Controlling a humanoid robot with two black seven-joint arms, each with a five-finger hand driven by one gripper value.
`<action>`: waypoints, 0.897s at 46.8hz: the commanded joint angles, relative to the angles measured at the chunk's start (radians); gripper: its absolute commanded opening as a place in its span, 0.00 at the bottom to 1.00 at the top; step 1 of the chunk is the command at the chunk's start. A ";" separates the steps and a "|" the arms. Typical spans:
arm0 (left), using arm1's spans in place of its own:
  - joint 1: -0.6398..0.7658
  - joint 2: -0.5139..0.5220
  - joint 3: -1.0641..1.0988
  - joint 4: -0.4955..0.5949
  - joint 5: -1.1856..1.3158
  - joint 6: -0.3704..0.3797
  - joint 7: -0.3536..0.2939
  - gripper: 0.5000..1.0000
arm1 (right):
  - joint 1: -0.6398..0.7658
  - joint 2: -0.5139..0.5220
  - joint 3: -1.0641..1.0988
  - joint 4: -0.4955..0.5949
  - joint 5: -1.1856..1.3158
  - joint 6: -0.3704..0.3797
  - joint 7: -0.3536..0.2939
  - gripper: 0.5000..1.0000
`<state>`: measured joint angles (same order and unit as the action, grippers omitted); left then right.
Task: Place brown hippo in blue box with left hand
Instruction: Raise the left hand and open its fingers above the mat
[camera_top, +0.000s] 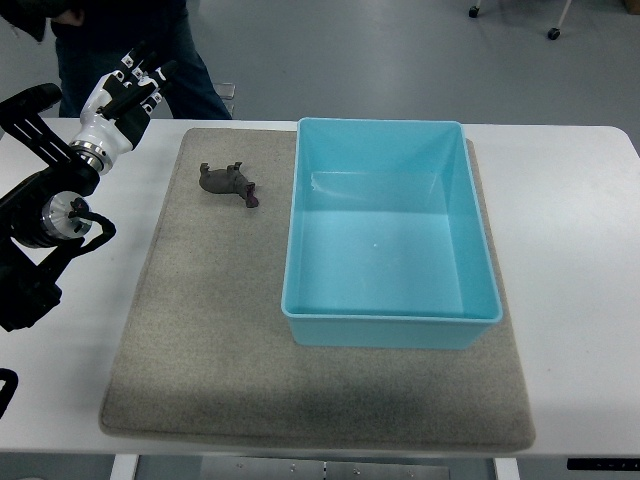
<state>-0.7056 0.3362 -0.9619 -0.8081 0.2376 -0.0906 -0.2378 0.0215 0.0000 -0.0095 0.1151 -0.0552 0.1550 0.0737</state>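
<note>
At far left we see our left hand (128, 92) raised over the table's (570, 230) far-left corner, fingers loosely spread and holding nothing. To its right the hippo (229, 183) lies on the mat (200, 330), just left of the box (388, 235), apart from the hand. The box stands empty. We judge the reach has barely begun: next we must bring the hand right and nearer, down over the hippo, and close on it. A person (130, 40) stands beyond the table.
</note>
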 joint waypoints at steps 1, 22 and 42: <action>0.000 0.000 0.002 -0.003 0.008 0.002 0.002 0.99 | 0.000 0.000 0.000 0.000 0.000 0.000 0.000 0.87; -0.026 0.014 0.000 -0.005 -0.006 -0.014 0.000 0.99 | 0.000 0.000 0.000 0.000 0.000 0.000 0.000 0.87; -0.023 0.018 -0.012 0.000 -0.001 -0.028 -0.003 0.99 | 0.000 0.000 0.000 0.000 0.000 0.000 0.000 0.87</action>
<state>-0.7289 0.3538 -0.9735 -0.8069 0.2301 -0.1184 -0.2403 0.0215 0.0000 -0.0092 0.1150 -0.0552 0.1549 0.0736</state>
